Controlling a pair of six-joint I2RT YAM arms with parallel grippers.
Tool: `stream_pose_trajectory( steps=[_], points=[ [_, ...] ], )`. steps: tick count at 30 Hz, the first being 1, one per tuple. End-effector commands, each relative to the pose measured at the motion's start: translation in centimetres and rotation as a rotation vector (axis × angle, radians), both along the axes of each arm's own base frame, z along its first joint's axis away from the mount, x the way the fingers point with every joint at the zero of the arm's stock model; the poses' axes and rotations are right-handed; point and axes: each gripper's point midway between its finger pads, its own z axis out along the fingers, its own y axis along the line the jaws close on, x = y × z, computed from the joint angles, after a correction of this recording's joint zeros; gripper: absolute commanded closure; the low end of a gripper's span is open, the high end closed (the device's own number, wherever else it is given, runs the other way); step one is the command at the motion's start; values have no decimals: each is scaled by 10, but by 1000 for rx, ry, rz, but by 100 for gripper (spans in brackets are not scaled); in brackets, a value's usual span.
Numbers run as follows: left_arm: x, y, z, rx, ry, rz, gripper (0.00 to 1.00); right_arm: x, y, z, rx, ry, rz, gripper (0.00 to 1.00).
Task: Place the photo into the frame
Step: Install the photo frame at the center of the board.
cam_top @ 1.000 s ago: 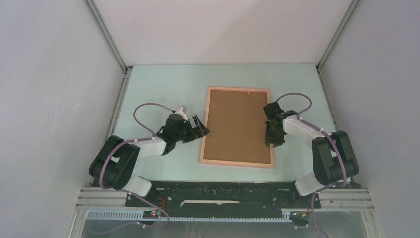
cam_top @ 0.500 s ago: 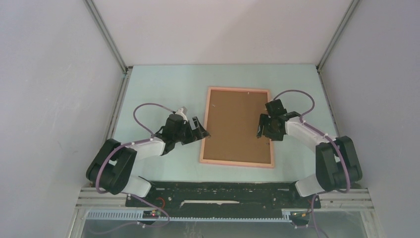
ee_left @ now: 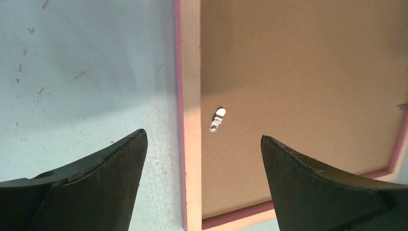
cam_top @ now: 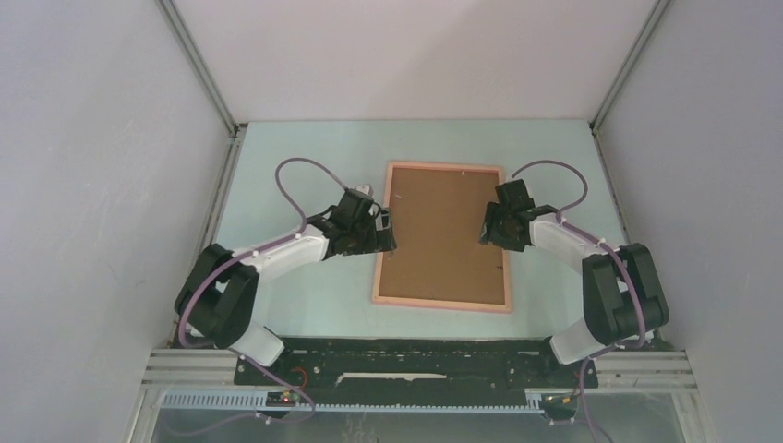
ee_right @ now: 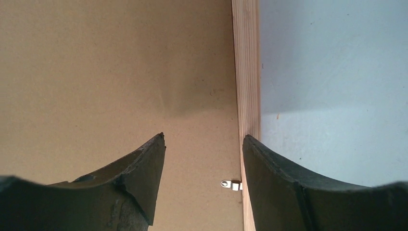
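Note:
The salmon-pink frame (cam_top: 441, 303) lies flat, back side up, with a plain brown backing board (cam_top: 443, 235) set inside it. The photo is hidden. My left gripper (cam_top: 384, 229) is open and empty over the frame's left rail (ee_left: 191, 96), one finger above the table and one above the board, with a small metal clip (ee_left: 217, 119) between them. My right gripper (cam_top: 490, 230) is open and empty over the board by the right rail (ee_right: 246, 72), with a metal clip (ee_right: 231, 184) between its fingers.
The pale blue table (cam_top: 305, 157) is enclosed by grey walls on three sides. The arm bases sit on a black rail (cam_top: 415, 355) at the near edge. The backing board also fills part of the wrist views (ee_left: 298, 62) (ee_right: 120, 72).
My left gripper has turned but stayed over the frame's left rail. My right gripper has shifted up along the right rail towards the frame's middle. The frame has not moved.

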Motion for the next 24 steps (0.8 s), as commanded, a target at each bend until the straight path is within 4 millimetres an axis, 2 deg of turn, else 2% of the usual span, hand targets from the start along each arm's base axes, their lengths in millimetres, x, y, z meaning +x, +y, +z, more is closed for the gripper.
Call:
stream_pose_trajectory(
  steps=[1, 5, 9, 12, 17, 20, 24],
  points=[
    [-2, 5, -10, 113, 55, -11, 4, -8, -10, -21, -15, 11, -27, 31],
    [0, 5, -9, 122, 53, 6, 3, -10, -25, -13, -46, -12, -89, 30],
    [-1, 7, -8, 128, 54, 9, 2, -14, -35, -18, -62, 19, -142, 30],
    [-3, 7, -13, 129, 68, 3, 1, -16, -36, -19, -67, 29, -150, 31],
    [-2, 2, -16, 117, 75, -7, 0, -14, -36, -5, -43, -38, -145, 31],
    [0, -1, -16, 112, 77, -9, 1, -15, -34, -18, -8, 0, -141, 36],
    [4, -9, -13, 101, 76, -15, 4, -15, -25, -35, 48, 70, -113, 57]
  ],
)
